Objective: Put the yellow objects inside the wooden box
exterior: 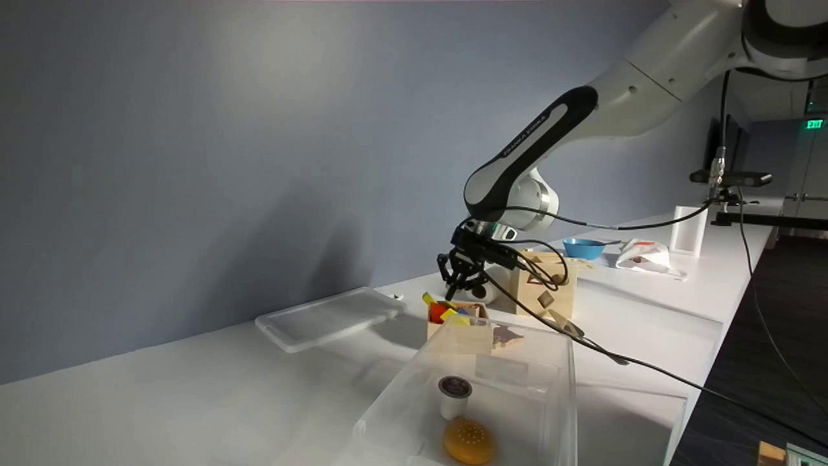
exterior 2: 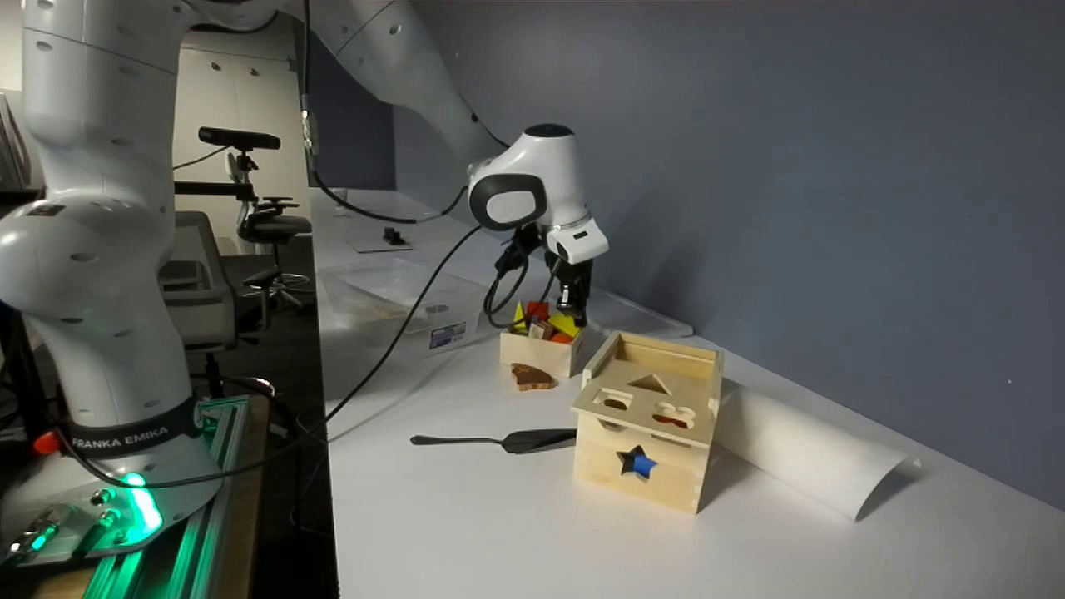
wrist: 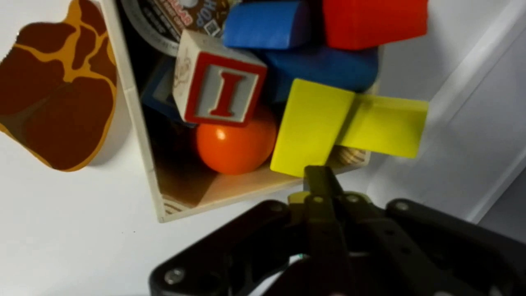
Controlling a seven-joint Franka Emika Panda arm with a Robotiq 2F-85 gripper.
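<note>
The low wooden box (exterior 2: 537, 353) is heaped with toy pieces, and its rim (wrist: 141, 135) shows in the wrist view. Of the yellow objects, one yellow block (wrist: 308, 123) leans inside by the near corner. Beside it another yellow block (wrist: 390, 125) sticks out past the rim. An upright yellow piece (exterior 2: 520, 318) stands at the box's far side in an exterior view. My gripper (wrist: 324, 176) is over the box's edge, its fingertips overlapping the first block's lower corner in the wrist view. Its fingers are together, nothing visible between them; whether they touch the block I cannot tell.
An orange ball (wrist: 236, 144), letter block (wrist: 222, 90), blue block (wrist: 263, 24) and red block (wrist: 374, 20) share the box. Around it are a brown piece (exterior 2: 532, 377), a clear bin (exterior: 517, 388), its lid (exterior: 330, 317), a taller wooden cube (exterior 2: 649, 449) and a spatula (exterior 2: 532, 441).
</note>
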